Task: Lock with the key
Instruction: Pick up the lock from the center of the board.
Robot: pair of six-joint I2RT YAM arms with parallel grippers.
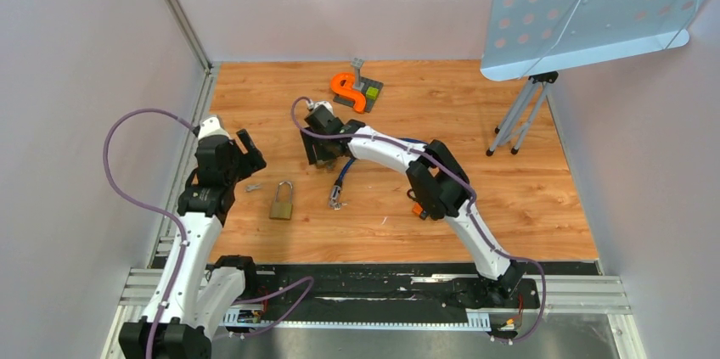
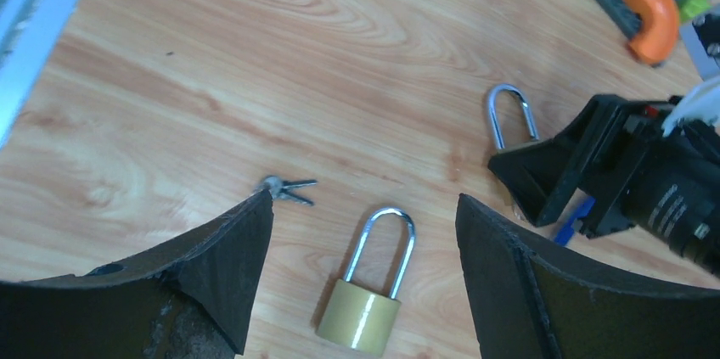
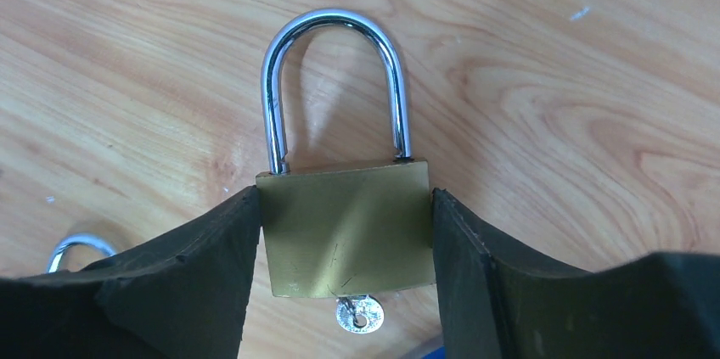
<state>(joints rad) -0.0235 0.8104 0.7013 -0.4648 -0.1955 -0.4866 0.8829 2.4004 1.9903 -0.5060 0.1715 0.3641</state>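
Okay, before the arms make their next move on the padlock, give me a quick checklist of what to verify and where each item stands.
1. Grip: the right gripper clamps the held padlock by its body: ok.
2. Key in place: a key sticks out below that body: ok.
3. Seating: the shackle meets the body with both legs; locked or not: cannot tell.
4. Free arm: the left gripper is open: ok.
5. Clutter: the loose keys lie apart from the second padlock on the table: ok.
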